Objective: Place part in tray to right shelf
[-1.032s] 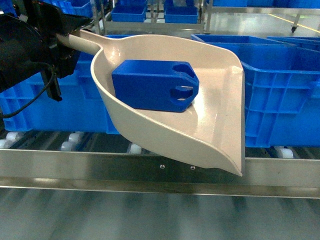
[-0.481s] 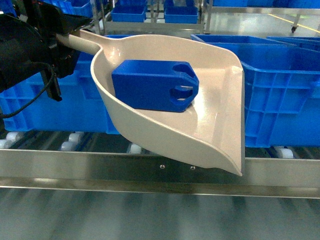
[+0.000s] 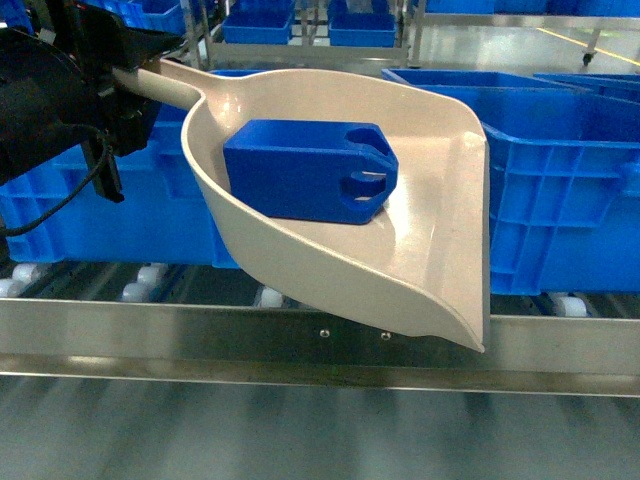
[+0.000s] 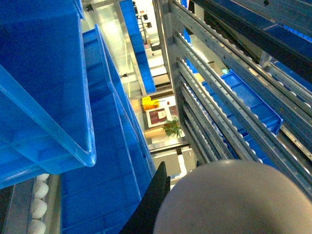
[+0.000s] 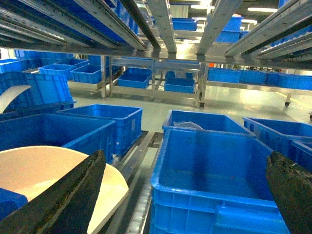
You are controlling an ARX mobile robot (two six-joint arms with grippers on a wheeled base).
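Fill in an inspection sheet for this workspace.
Surface: shelf, steel front rail, white rollers behind.
Job's things: part lies in tray; tray held in the air, tilted, over the rail.
Clutter: blue crates on the rollers.
Grippers: left gripper on the tray handle, jaws closed on it; right gripper open, empty, above a crate.
Cables: black cable hangs off left arm.
Surroundings: more racks and crates behind.

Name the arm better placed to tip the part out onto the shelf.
Left. Its gripper holds the tray handle, with the part inside, above the shelf. The right gripper is open, empty.
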